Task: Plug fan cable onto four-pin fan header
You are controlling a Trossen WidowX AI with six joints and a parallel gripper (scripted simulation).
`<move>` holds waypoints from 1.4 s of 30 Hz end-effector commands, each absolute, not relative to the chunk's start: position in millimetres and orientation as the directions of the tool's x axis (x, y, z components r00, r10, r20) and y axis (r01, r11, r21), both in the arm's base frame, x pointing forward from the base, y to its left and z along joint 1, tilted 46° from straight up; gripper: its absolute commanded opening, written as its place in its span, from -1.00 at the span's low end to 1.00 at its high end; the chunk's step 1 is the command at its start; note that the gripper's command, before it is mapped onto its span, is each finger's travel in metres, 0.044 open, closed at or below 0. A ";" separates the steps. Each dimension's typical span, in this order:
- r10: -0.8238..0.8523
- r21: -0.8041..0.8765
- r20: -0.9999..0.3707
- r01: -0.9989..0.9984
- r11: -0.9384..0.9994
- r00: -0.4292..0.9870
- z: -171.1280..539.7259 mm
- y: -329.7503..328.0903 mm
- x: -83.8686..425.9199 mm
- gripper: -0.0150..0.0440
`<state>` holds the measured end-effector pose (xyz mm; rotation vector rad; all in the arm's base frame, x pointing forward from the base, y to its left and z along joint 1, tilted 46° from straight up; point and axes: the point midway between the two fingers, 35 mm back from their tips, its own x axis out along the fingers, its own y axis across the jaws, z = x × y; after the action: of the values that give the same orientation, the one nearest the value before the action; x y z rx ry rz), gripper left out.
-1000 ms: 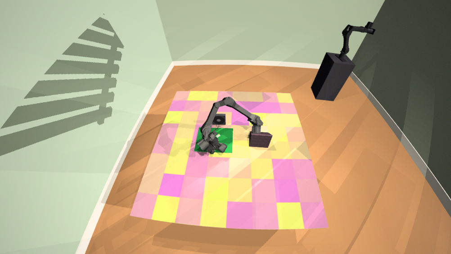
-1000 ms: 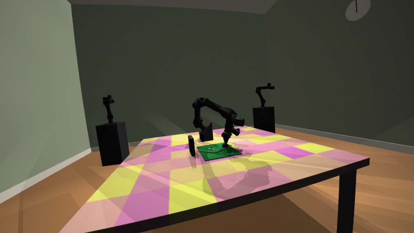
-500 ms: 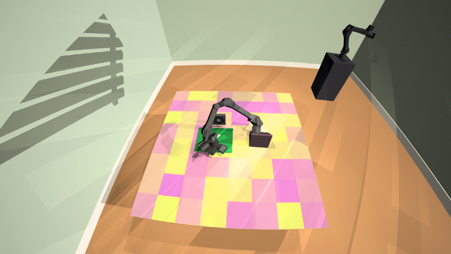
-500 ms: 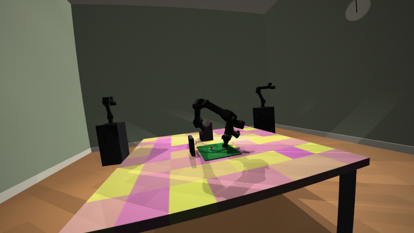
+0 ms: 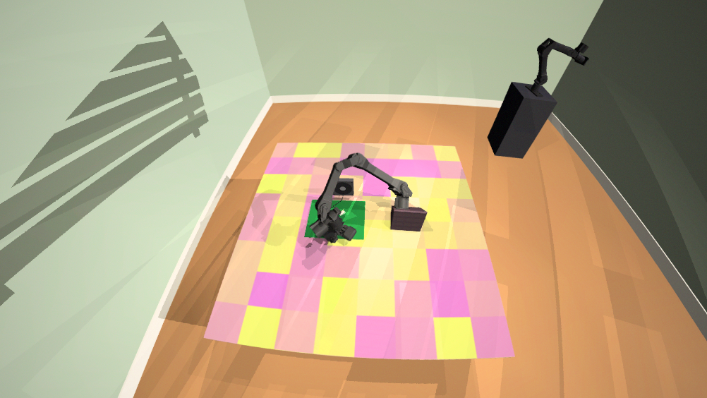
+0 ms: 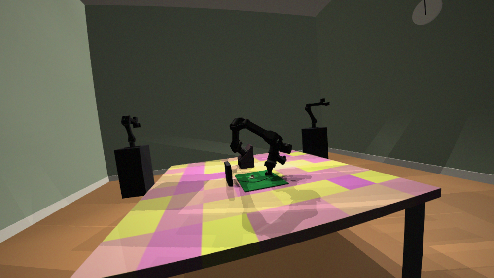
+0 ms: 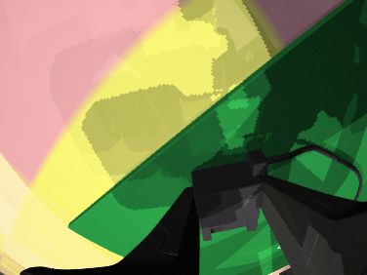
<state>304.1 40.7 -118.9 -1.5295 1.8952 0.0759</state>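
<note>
My gripper (image 6: 268, 172) (image 7: 224, 188) is shut on the dark plug (image 7: 229, 207), with a fingertip at each side of it. The plug is low over the green board (image 5: 357, 228) (image 6: 246, 187) (image 7: 102, 230), near the board's edge in the wrist view; whether it touches the board I cannot tell. The thin black cable (image 7: 359, 179) leaves the plug's back corner and curves to the right. The small white header (image 5: 342, 212) (image 6: 251, 176) stands on the board, apart from the plug, between it and the fan. The fan (image 5: 343, 188) (image 6: 228, 173) stands upright beside the board.
The arm's dark base block (image 5: 408, 219) (image 6: 246, 162) stands on the patchwork table top (image 5: 375, 296) (image 6: 179, 221), to the right of the board in the top view. The cable lies across the board towards the fan. Other arms on dark pedestals (image 5: 523, 121) (image 6: 134, 172) stand away from the table.
</note>
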 end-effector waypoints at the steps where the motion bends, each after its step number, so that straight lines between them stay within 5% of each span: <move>1: -0.839 -0.365 -0.541 -0.879 0.306 -0.068 -114.1 46.1 304.5 -0.49; 23: -0.839 -0.357 -0.539 -0.884 0.302 -0.069 -70.1 90.1 298.8 -0.49; 42: -0.742 -0.352 -0.671 -0.885 0.305 0.011 -48.7 69.2 256.7 -0.49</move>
<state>265.4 73.6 -52.1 -1.4778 1.7813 0.1931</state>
